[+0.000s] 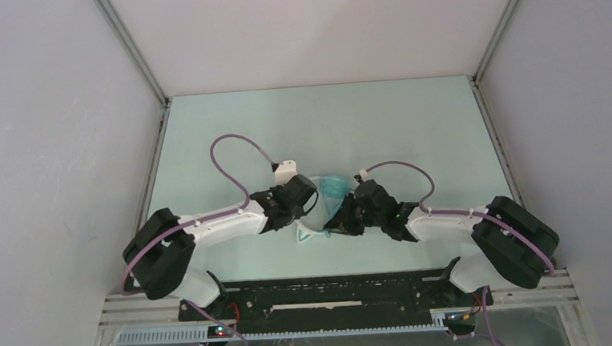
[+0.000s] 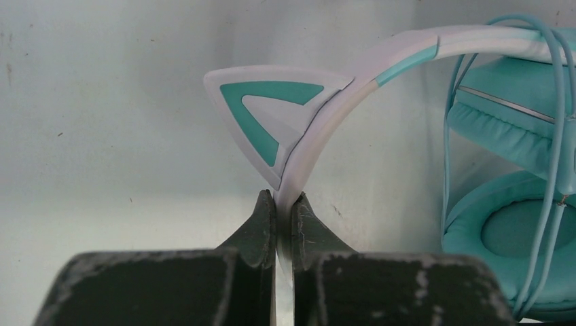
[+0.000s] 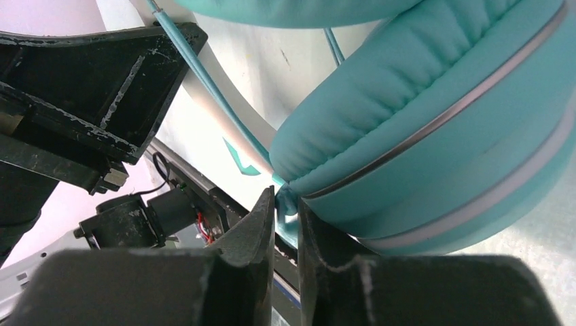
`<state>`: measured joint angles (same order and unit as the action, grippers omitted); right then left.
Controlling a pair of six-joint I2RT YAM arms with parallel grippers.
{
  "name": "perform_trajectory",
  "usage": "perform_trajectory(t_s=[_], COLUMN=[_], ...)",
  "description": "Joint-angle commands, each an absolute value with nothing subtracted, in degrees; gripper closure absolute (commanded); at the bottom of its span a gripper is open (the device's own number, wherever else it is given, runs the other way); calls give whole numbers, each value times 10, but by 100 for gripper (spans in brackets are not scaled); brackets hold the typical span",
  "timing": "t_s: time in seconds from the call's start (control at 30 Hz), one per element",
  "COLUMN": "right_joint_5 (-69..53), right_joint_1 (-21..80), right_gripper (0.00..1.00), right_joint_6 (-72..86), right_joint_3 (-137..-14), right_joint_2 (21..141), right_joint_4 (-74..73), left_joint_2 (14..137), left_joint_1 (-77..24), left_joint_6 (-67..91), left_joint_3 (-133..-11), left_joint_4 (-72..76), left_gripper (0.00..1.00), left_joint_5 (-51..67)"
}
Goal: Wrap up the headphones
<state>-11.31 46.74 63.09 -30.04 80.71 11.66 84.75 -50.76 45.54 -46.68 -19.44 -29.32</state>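
Note:
The headphones [image 1: 329, 189] are held between my two grippers at mid table. In the left wrist view my left gripper [image 2: 282, 197] is shut on the white headband [image 2: 319, 129], just below a teal-edged cat ear [image 2: 272, 115]. Two teal ear cups [image 2: 509, 231] sit to the right, with the thin teal cable [image 2: 558, 136] looped over them. In the right wrist view my right gripper [image 3: 286, 200] is slightly open around the teal cable [image 3: 204, 81] where it runs under a teal ear cup [image 3: 435, 136]. From above, my left gripper [image 1: 307, 209] and right gripper [image 1: 340, 217] are close together.
The pale green table top [image 1: 324, 124] is walled in by white panels at the left, right and back. A black rail with the arm bases [image 1: 318, 296] runs along the near edge. My left gripper's body [image 3: 81, 88] shows at the upper left of the right wrist view.

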Motion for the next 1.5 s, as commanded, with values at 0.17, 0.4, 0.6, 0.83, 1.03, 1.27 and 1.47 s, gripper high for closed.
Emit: perform_trajectory(t_s=[0.17, 0.4, 0.6, 0.83, 1.03, 1.27, 1.47], right_joint_5=[-75, -78, -56, -50, -60, -50, 16], right_joint_1=[465, 463, 462, 454, 450, 453, 458], right_gripper=[59, 58, 57, 57, 57, 56, 55], right_joint_6=[633, 628, 615, 617, 616, 588, 530], right_joint_3=[-305, -305, -305, -306, -306, -324, -349], right_joint_2=[793, 790, 767, 779, 789, 717, 597], right_joint_4=[118, 138, 154, 186, 187, 130, 12], left_joint_2=[850, 853, 858, 863, 866, 870, 869], left_joint_1=[-516, -516, -516, -517, -517, -517, -517], left_joint_6=[483, 476, 476, 474, 474, 472, 467], left_joint_3=[-461, -461, -465, -469, -472, -479, -492], left_joint_4=[-153, -156, -157, -158, -163, -166, -182], left_gripper=[100, 100, 100, 100, 100, 100, 100], left_joint_5=[-250, -246, -239, -236, -237, -240, -250])
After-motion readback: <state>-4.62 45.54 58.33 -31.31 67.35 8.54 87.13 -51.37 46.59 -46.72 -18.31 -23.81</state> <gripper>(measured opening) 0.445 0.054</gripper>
